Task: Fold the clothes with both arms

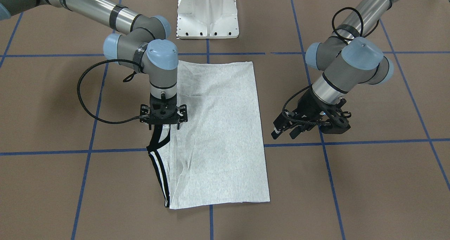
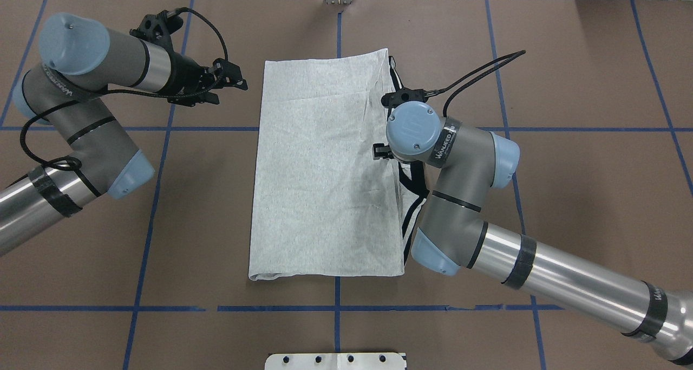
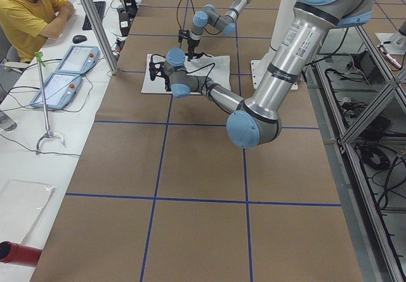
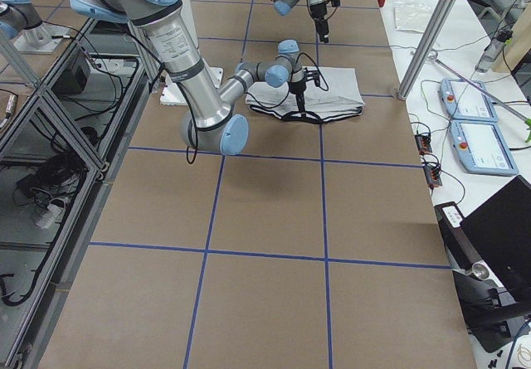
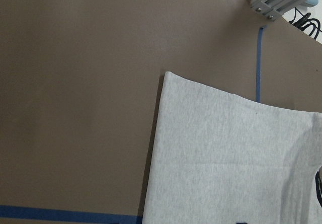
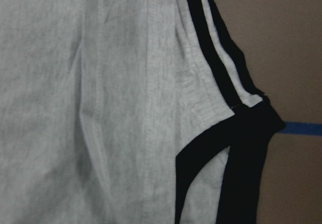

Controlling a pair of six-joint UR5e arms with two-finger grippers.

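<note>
left arm (image 2: 92, 142), right arm (image 2: 460, 207): grey-silver tubes | joint caps (image 2: 414, 129): light blue | cables (image 1: 78, 92): black | tape bands (image 2: 518, 261): black
</note>
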